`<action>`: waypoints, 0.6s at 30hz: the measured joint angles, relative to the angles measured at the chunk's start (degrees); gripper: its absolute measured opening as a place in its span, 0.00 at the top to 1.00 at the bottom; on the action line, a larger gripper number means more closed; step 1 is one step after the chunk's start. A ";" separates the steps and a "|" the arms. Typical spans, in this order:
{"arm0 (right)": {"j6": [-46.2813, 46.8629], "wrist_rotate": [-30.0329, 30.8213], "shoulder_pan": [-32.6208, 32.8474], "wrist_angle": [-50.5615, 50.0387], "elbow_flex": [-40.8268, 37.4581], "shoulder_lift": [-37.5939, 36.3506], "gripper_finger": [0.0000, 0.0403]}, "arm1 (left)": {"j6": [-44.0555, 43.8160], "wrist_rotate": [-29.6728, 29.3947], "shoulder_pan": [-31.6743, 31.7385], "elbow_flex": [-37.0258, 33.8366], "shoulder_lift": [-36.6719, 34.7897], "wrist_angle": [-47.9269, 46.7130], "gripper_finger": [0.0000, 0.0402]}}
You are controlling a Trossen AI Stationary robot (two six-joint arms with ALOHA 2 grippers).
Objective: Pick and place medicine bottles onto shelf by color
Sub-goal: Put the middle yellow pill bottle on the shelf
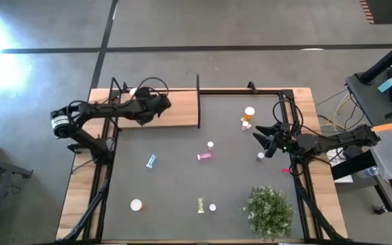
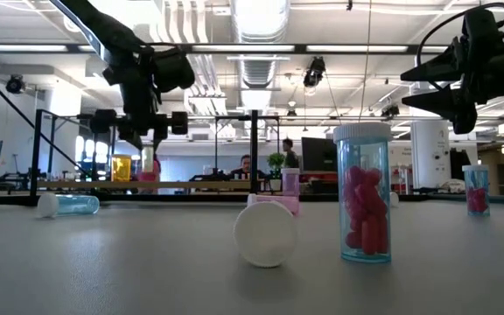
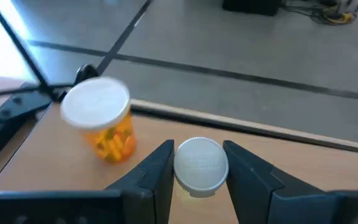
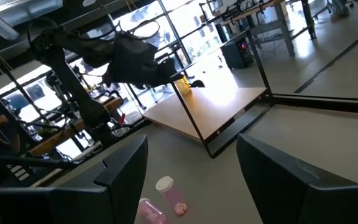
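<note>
- High view: the left gripper (image 1: 156,103) is over the wooden shelf (image 1: 179,112) at the back of the table (image 1: 175,197). The right gripper (image 1: 263,141) hangs above the table's right side, near an orange bottle (image 1: 248,114). A blue bottle (image 1: 152,160), a pink bottle (image 1: 204,156) and a yellow-green bottle (image 1: 201,204) lie on the mat. A green plant (image 1: 269,211) stands at the front right.
- Low view: a clear bottle of pink pills (image 2: 363,194) stands upright, just beside a lying bottle's white cap (image 2: 265,234).
- Left wrist view: the jaws are clenched on a white-capped bottle (image 3: 199,167) above the shelf. An orange pill bottle (image 3: 103,126) stands close by on the board.
- Right wrist view: the right jaws are spread wide and hold nothing.
</note>
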 joint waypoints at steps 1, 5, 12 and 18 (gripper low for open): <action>-0.01 0.00 0.00 0.02 0.00 0.00 0.41 | 1.83 0.47 0.42 0.00 0.12 1.45 0.73; -0.01 0.00 0.00 0.01 0.00 0.00 0.41 | 5.89 1.16 1.66 0.00 0.26 5.20 0.73; -0.02 -0.02 0.00 0.00 0.00 0.00 0.41 | 6.09 1.82 2.76 0.02 3.02 6.73 0.73; -0.02 0.00 -0.02 0.02 0.00 0.00 0.41 | 6.09 1.85 3.64 0.37 4.95 7.32 0.73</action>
